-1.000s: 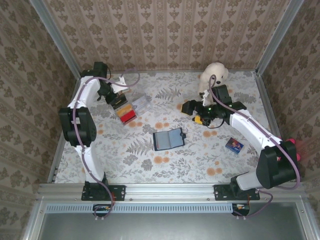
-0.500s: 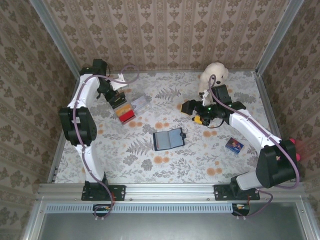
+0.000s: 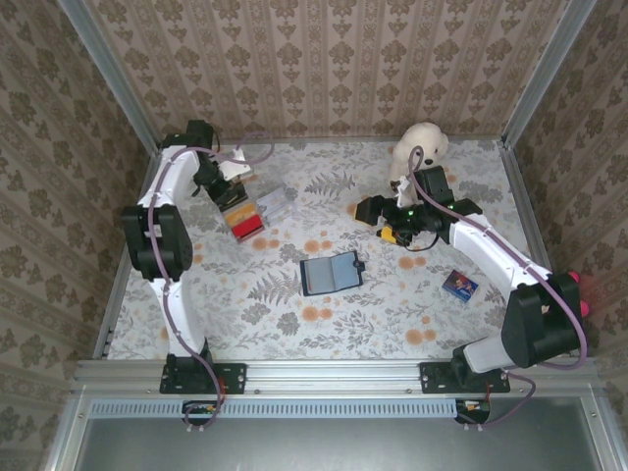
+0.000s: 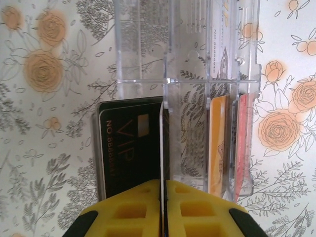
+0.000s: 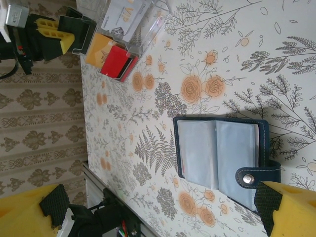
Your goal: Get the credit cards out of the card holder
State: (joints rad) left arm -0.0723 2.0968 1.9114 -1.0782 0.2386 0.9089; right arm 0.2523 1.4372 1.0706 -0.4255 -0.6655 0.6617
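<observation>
Black VIP card (image 4: 129, 148) is leaning in the clear box (image 4: 212, 49), likely wanting a gentle straight nudge from the clenched left gripper (image 4: 163, 183), while the released right gripper (image 5: 163, 200) is idling.

You see a glossy clear plastic box (image 4: 143, 49), a smooth black card (image 4: 126, 148), and a matt card holder (image 5: 222, 148) with a shiny metal snap (image 5: 245, 178).

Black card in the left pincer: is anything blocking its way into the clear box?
Nothing visible does. The shut left pincer holds the black card at the left-hand slot of the clear plastic box. The orange card and red card stand in their own slots further right, apart from it.
</observation>
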